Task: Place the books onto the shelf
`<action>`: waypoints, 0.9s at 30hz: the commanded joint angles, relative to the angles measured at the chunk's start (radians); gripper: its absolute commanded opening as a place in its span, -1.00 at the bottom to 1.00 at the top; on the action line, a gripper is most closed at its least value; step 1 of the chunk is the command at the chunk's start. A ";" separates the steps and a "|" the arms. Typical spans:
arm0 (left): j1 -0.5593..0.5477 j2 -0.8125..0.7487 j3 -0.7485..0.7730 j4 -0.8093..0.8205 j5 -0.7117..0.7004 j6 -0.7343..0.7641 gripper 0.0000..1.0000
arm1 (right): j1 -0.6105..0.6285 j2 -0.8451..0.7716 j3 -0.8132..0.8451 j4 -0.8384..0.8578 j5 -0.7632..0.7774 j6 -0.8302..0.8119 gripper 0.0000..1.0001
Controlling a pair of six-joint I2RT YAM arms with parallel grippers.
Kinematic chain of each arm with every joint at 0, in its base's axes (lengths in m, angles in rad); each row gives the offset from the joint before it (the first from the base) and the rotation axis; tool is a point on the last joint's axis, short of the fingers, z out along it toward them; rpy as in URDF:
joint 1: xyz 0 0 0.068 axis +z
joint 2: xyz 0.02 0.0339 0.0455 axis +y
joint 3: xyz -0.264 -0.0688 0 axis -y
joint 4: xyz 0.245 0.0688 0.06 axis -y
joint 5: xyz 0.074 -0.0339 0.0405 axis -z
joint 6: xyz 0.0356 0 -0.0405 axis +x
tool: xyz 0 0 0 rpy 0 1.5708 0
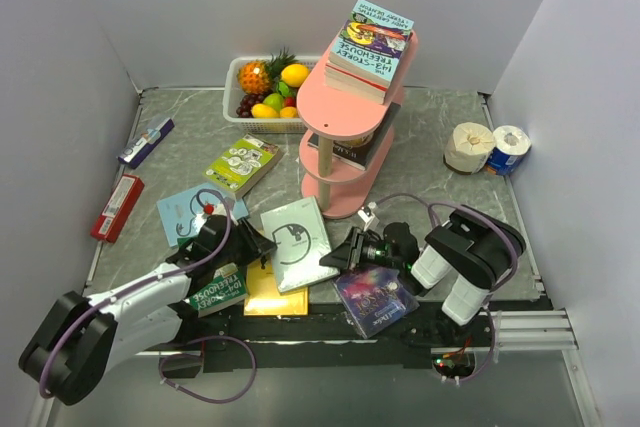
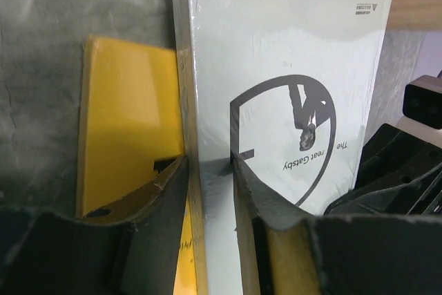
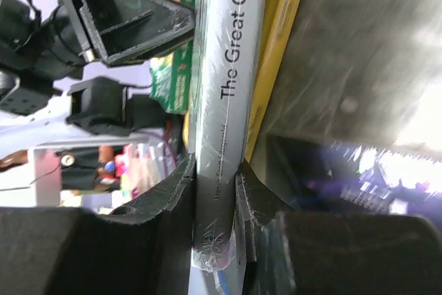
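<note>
The grey Great Gatsby book [image 1: 297, 237] lies in front of the pink shelf [image 1: 340, 172], over a yellow book [image 1: 275, 297]. My left gripper [image 1: 262, 245] is part open around its left edge, with the grey cover [image 2: 290, 67] between the jaws [image 2: 210, 170] and the yellow book [image 2: 128, 115] beside it. My right gripper [image 1: 338, 255] is shut on its spine [image 3: 231, 53], the jaws [image 3: 215, 177] pressing both sides. A stack of Treehouse books [image 1: 370, 42] sits on the shelf's top tier. Another book [image 1: 350, 152] lies on the middle tier.
A purple galaxy book [image 1: 375, 299], a green book [image 1: 218, 290] under my left arm, a light-blue book [image 1: 190, 212] and another green book [image 1: 242, 163] lie around. A fruit basket [image 1: 265, 87], red packet [image 1: 117, 207], blue-white carton [image 1: 146, 141] and paper rolls [image 1: 488, 147] stand along the edges.
</note>
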State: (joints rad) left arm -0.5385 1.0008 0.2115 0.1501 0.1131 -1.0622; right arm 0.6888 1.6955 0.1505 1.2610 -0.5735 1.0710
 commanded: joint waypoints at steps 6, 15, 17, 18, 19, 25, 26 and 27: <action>-0.012 -0.137 0.094 -0.299 -0.073 0.064 -0.21 | 0.080 -0.569 -0.005 -0.583 -0.166 -0.205 -1.00; -0.006 -0.209 0.203 -0.380 -0.110 0.087 -0.18 | 0.114 -1.149 0.299 -1.546 0.080 -0.436 -1.00; -0.006 -0.212 0.218 -0.391 -0.109 0.096 -0.18 | 0.115 -1.183 0.357 -1.630 0.093 -0.451 -1.00; -0.005 -0.218 0.235 -0.408 -0.110 0.099 -0.18 | 0.114 -1.189 0.382 -1.658 0.103 -0.460 -1.00; -0.005 -0.220 0.245 -0.417 -0.110 0.108 -0.18 | 0.114 -1.206 0.436 -1.696 0.119 -0.470 -1.00; -0.003 -0.251 0.298 -0.466 -0.145 0.126 -0.16 | 0.114 -1.286 0.635 -1.891 0.322 -0.468 -1.00; -0.005 -0.252 0.302 -0.468 -0.147 0.126 -0.15 | 0.114 -1.298 0.650 -1.910 0.357 -0.445 -1.00; -0.005 -0.255 0.313 -0.466 -0.147 0.125 -0.15 | 0.114 -1.313 0.659 -1.916 0.407 -0.428 -1.00</action>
State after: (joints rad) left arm -0.5476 0.7689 0.4629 -0.2951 -0.0040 -0.9585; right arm 0.7986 0.4652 0.6716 -0.6598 -0.3397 0.6159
